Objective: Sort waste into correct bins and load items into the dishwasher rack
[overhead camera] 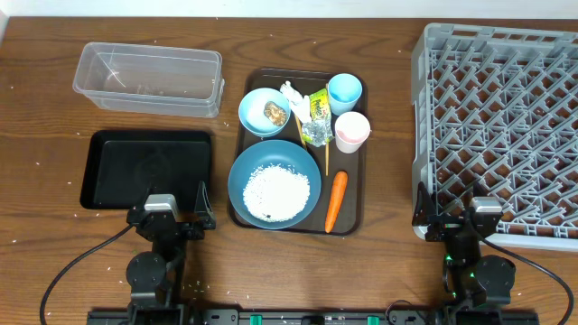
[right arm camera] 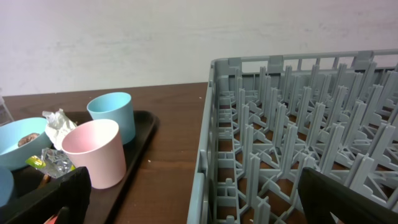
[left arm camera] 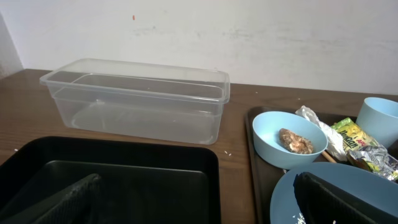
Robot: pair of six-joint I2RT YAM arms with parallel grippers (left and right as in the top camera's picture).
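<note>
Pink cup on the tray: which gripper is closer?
Right. In the overhead view the right gripper sits below-right of the pink cup, by the rack corner. The left gripper is farther, below-left, beside the black tray.

We see a brown table (overhead camera: 45, 226) with wood grain and a dark brown serving tray (overhead camera: 355, 185). The large bowl (overhead camera: 271, 152) is blue and the rice (overhead camera: 277, 191) white. The small bowl (overhead camera: 253, 108) and one cup (overhead camera: 344, 92) are light blue, the other cup (overhead camera: 351, 131) pale pink. The carrot (overhead camera: 336, 200) is orange, the wrapper (overhead camera: 316, 117) yellow-green and silver. The tub (overhead camera: 149, 78) is clear, the flat tray (overhead camera: 144, 169) black, and the rack (overhead camera: 501, 126) a grey lattice.

Even, soft light; sharp focus
</note>
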